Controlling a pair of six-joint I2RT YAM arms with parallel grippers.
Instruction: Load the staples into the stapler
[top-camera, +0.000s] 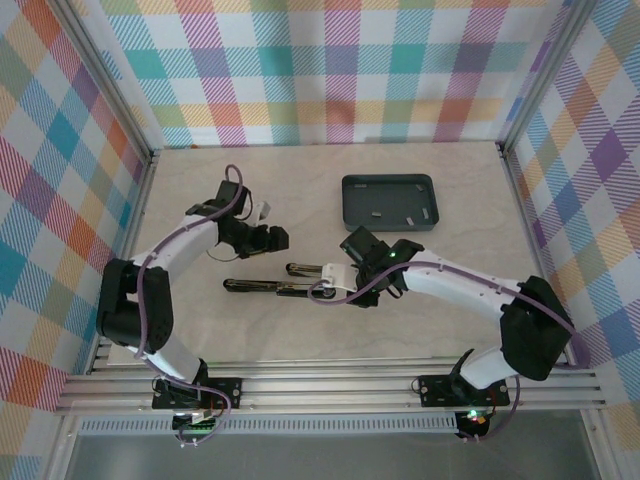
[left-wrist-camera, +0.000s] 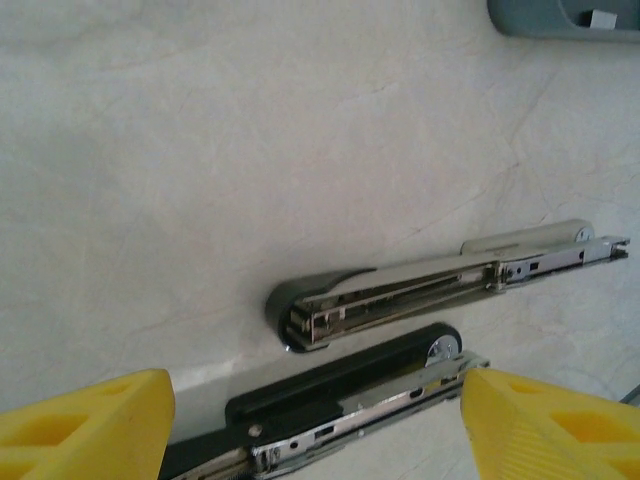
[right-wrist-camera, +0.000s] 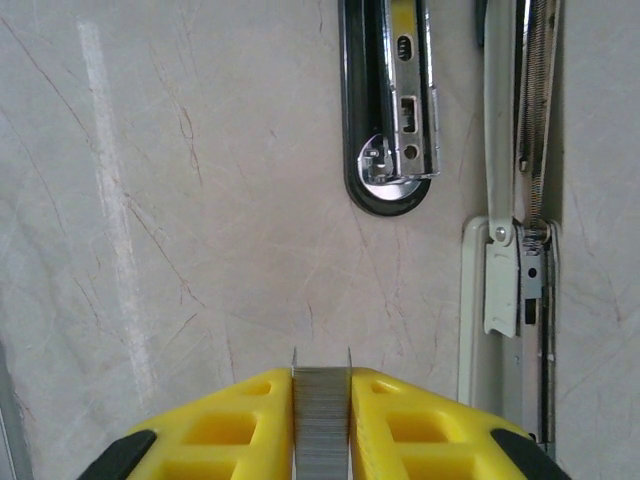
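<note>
Two staplers, one black and one light grey, lie swung open flat on the table, side by side. In the left wrist view the metal magazine channels face up, with the black stapler nearer. My left gripper hovers above them, open, its yellow fingers wide apart and nothing between them. My right gripper is shut on a strip of silver staples, held just short of the black stapler's end and the light grey one's hinge.
A dark grey tray stands behind the staplers toward the back right, with a few small staple strips in it; its corner shows in the left wrist view. Plaid walls and metal rails enclose the table.
</note>
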